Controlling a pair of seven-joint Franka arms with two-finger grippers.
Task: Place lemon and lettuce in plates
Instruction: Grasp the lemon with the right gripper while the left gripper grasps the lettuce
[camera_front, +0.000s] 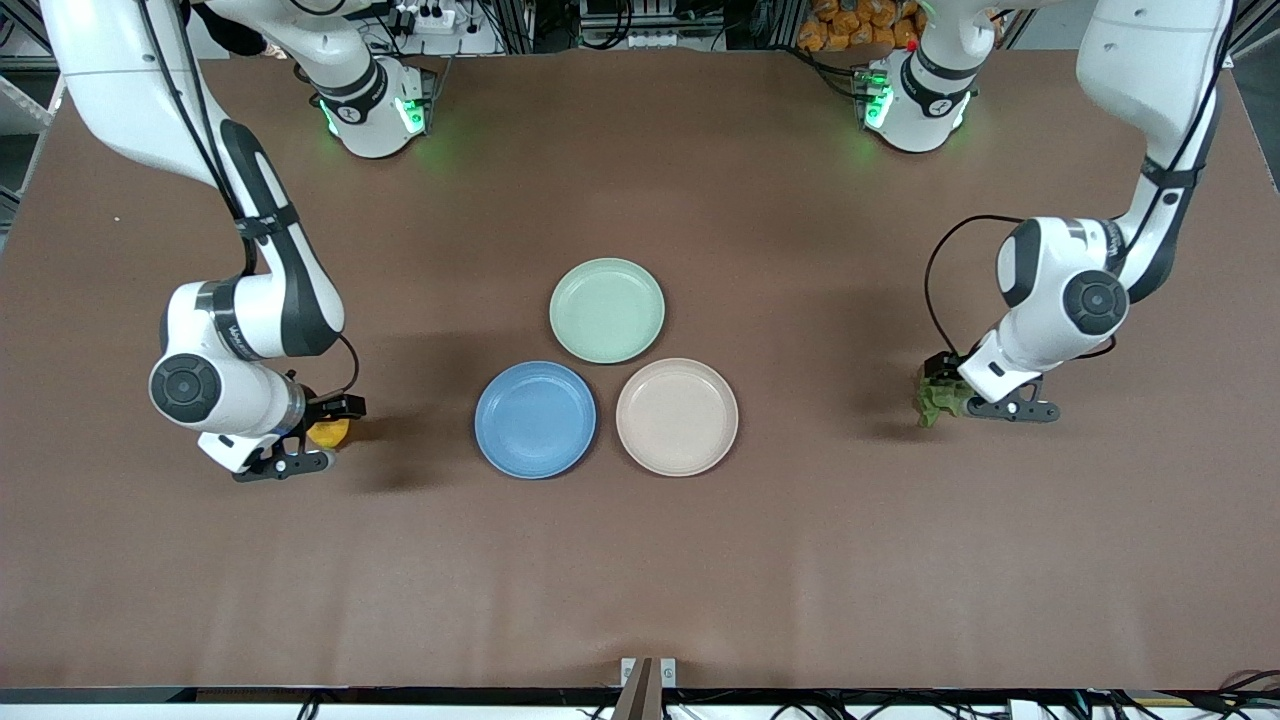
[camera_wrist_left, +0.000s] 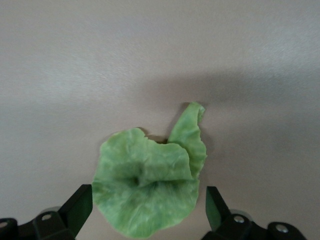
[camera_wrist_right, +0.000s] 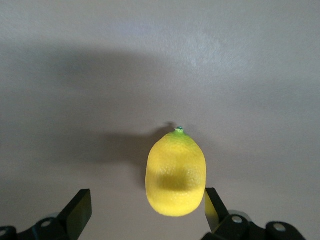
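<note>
Over the lettuce (camera_wrist_left: 150, 185) and lemon (camera_wrist_right: 175, 172), both tools hang lowered, fingers apart.

A pale green plate (camera_front: 607, 310) sits bare on the brown desk (camera_front: 640, 560), about midway between the desk's two ends, well apart from its edges.

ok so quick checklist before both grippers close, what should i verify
1. Left gripper open, fingers either side of the lettuce: ok.
2. Right gripper open, fingers either side of the lemon: ok.
3. Lemon centred between the fingers: not ok, it sits close to one finger.
4. Lettuce lying on the table, not lifted: ok.
5. Blue plate holds nothing: ok.
6. Beige-pink plate holds nothing: ok.
</note>
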